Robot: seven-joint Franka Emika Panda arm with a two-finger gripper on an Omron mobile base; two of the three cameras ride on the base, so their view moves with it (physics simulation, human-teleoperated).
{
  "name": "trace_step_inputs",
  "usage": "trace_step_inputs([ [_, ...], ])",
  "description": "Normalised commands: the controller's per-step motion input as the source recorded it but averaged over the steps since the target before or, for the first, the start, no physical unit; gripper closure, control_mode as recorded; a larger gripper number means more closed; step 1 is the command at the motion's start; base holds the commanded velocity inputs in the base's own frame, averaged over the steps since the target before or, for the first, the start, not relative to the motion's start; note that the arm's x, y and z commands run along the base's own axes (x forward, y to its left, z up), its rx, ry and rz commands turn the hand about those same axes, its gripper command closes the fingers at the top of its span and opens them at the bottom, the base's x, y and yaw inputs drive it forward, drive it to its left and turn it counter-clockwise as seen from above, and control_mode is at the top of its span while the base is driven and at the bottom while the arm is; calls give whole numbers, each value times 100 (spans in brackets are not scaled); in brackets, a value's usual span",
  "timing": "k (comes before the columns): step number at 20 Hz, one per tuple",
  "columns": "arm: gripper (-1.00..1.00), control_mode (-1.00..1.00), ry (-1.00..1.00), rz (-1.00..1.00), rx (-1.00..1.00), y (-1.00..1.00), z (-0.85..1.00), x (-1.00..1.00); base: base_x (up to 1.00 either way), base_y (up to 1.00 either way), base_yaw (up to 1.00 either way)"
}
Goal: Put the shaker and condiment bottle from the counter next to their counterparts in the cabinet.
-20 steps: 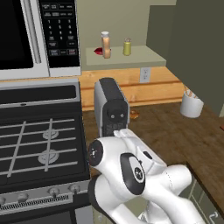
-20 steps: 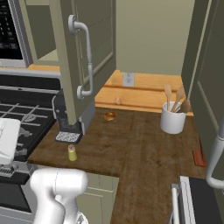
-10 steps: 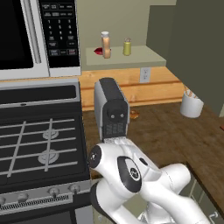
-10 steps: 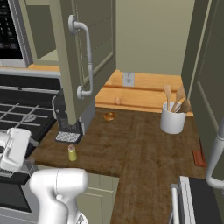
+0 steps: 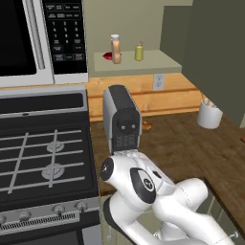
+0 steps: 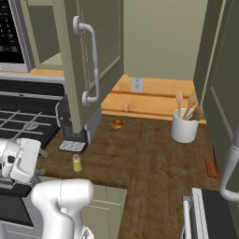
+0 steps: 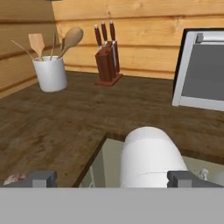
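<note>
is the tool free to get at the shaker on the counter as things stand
Probably yes: the shaker stands alone near the counter's front edge with bare wood around it, and the open tool holds nothing.

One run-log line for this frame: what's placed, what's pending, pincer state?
placed: condiment bottle on cabinet shelf by second shaker | pending: shaker on counter | pincer: open, empty

White arm folded low, claw level, jaws spread wide, empty
</note>
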Motion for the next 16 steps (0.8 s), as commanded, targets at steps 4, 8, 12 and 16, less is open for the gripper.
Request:
trace_step_inputs([
  [4, -100, -100, 1, 0, 0, -3, -39, 7, 0, 0, 0],
  [8, -100, -100, 0, 0, 0, -4, -10, 10, 0, 0, 0],
  [12, -100, -100, 0, 0, 0, -8, -6, 13, 0, 0, 0],
  [16, -100, -100, 2, 0, 0, -1, -10, 25, 0, 0, 0],
])
